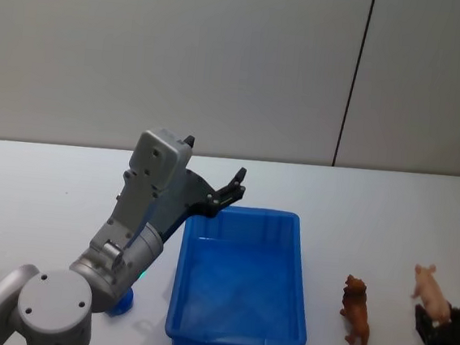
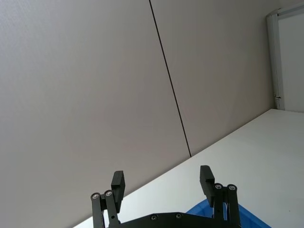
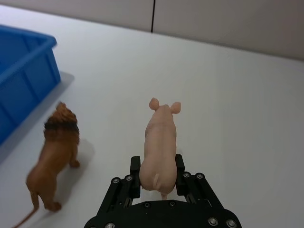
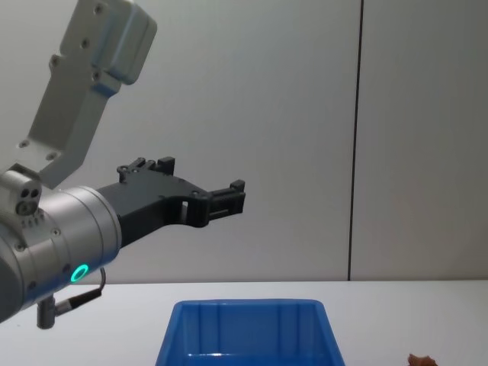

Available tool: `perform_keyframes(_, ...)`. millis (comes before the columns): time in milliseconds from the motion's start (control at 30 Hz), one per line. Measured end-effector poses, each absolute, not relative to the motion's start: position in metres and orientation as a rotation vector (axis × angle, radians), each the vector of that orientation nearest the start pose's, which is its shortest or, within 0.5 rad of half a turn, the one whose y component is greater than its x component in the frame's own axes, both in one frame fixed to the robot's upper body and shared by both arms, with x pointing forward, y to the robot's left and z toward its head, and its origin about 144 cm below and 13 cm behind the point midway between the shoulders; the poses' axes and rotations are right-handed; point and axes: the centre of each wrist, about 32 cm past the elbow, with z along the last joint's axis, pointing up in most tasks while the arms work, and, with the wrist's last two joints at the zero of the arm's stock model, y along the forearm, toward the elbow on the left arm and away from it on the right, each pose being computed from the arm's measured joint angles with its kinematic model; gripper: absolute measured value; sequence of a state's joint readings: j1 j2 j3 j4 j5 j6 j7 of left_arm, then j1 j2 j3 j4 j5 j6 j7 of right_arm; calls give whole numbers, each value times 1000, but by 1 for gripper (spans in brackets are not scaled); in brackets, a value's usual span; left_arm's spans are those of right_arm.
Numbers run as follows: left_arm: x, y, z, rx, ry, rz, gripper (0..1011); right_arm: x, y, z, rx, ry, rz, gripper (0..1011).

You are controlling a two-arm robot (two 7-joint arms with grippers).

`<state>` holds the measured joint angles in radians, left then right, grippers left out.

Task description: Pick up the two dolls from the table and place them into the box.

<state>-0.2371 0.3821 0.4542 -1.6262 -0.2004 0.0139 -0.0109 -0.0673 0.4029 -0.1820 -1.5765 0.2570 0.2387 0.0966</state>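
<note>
From my station I count nothing delivered yet: the blue box (image 1: 234,342) sits in the middle of the white table (image 1: 389,212) with its ribbed floor bare, so both dolls are left to move

The pink pig (image 3: 159,142) is the one in hand. It is well off to the right of the box, and my right gripper (image 3: 157,161) has its two fingers on either side of the pig's hindquarters, pads against its flanks. I read that as clamped on the pig, snout pointing away from the wrist. I cannot tell whether its feet are off the table. To my eye the grasp for the first doll is made and the carry across to the box has not begun

The brown lion (image 1: 356,313) stands on its own feet between the pig and the box, near the box's right wall but not touching it, with no gripper on it. That one is wholly undone

My left gripper (image 1: 237,185) is idle, held up in the air over the far left corner of the box, its fingers apart and holding nothing

So I judge the job barely a quarter along: one grasp made, then two carries and two releases into the box remain, and the lion needs its own grasp first
</note>
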Motion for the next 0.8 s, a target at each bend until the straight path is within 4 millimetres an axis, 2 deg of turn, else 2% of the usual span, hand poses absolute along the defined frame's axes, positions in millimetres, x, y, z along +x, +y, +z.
perform_keyframes(400, 492, 198, 1204, 61, -268, 1124, 1001, 443, -279, 1147, -271, 64, -1201, 381)
perform_keyframes(800, 492, 198, 1204, 61, -267, 1124, 1001, 457, -256, 1172, -205, 12, -1039, 381)
